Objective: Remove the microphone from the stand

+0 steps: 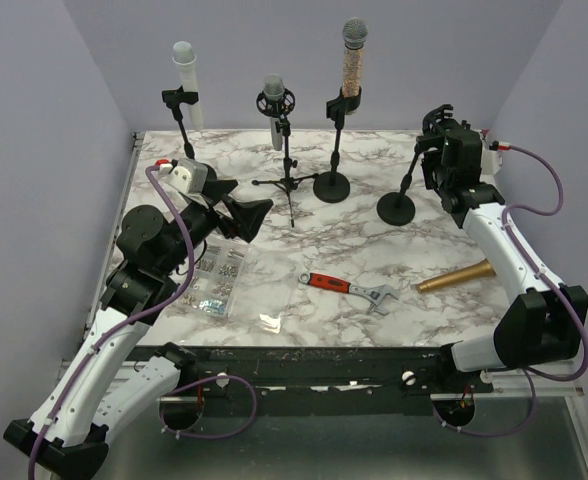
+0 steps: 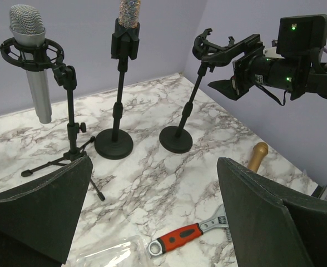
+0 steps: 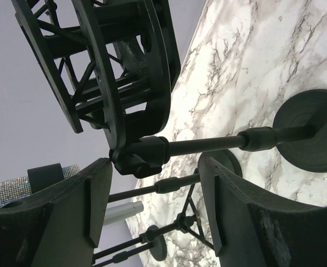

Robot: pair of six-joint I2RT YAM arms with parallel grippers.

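Observation:
Three microphones stand in stands at the back: a white one [image 1: 184, 68], a silver one [image 1: 274, 108] in a shock mount on a tripod, and a glittery one [image 1: 352, 55]. The rightmost stand [image 1: 397, 207] has an empty clip [image 1: 437, 118]. A wooden bat-like stick lies on the table near it. My right gripper [image 1: 427, 162] is open beside that stand's top. In the right wrist view the clip's joint [image 3: 141, 156] sits just past the fingertips [image 3: 69, 217], touching nothing. My left gripper [image 2: 152, 206] hangs open and empty over the table's left middle.
A red-handled adjustable wrench [image 1: 349, 288] lies front centre. A clear plastic box of small parts [image 1: 214, 280] and a small clear packet [image 1: 270, 321] lie front left. Purple walls close in the back and both sides.

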